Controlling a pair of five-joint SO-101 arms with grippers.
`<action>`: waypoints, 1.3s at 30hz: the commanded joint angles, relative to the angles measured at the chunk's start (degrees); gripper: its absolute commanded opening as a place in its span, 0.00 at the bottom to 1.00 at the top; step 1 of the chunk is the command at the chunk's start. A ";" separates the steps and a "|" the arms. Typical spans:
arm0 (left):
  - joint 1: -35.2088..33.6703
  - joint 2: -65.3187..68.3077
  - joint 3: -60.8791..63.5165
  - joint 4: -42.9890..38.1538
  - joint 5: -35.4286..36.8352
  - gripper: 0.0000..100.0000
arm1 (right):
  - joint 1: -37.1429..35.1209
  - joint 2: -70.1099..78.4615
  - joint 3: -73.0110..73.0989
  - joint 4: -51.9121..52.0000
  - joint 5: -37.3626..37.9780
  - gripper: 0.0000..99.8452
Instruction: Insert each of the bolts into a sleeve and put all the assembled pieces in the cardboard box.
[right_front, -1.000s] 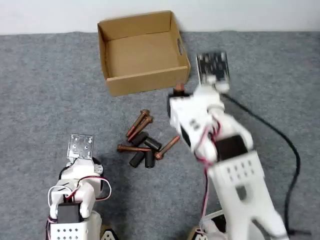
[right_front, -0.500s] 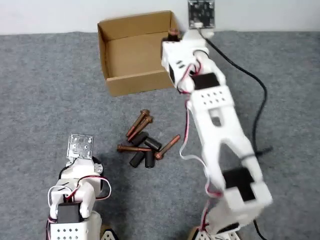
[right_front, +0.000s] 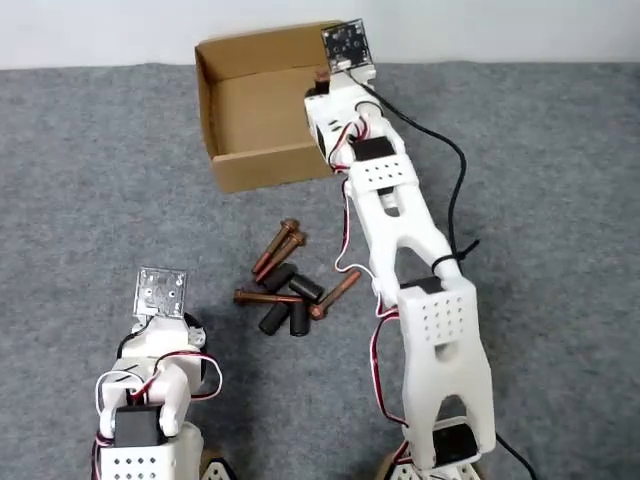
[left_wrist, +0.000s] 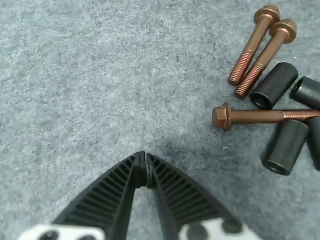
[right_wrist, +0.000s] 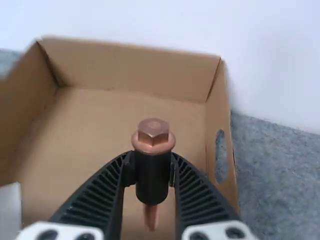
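Down at the near edge, the left gripper (left_wrist: 145, 171) sits low over the grey mat (right_front: 100, 200), its jaws pressed together at the tips with nothing between them. Just beyond it and off to the side lies the loose pile. There are four copper bolts (right_front: 278, 246): two lie side by side, one lies flat across the heap, and one lies slanted at the far side of it. Four black sleeves (right_front: 299, 318) are jumbled among them, several touching one another and the crosswise bolt.

Past the pile, the right arm stretches long across the mat all the way to the cardboard box (right_front: 262, 165) at the back. The right gripper (right_wrist: 151, 162) is over the box's open top, on the side with the handle slot. It's clamped firmly on an assembled piece (right_wrist: 151, 180), a black sleeve with a bolt pushed through it. The hexagonal head sits on top and the threaded tip pokes out below. Behind the piece is the brown box floor. Whether the tip touches the floor, I cannot tell.
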 joint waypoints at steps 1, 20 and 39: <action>-0.35 0.00 -0.13 -1.67 -0.18 0.00 | 0.92 1.10 -9.23 3.91 1.23 0.10; -0.35 0.00 -0.13 -1.76 -0.18 0.00 | 1.45 5.58 -31.38 34.24 0.88 0.01; -0.26 0.00 -0.13 -1.76 -0.18 0.00 | -2.24 1.98 -44.75 77.14 -6.33 0.01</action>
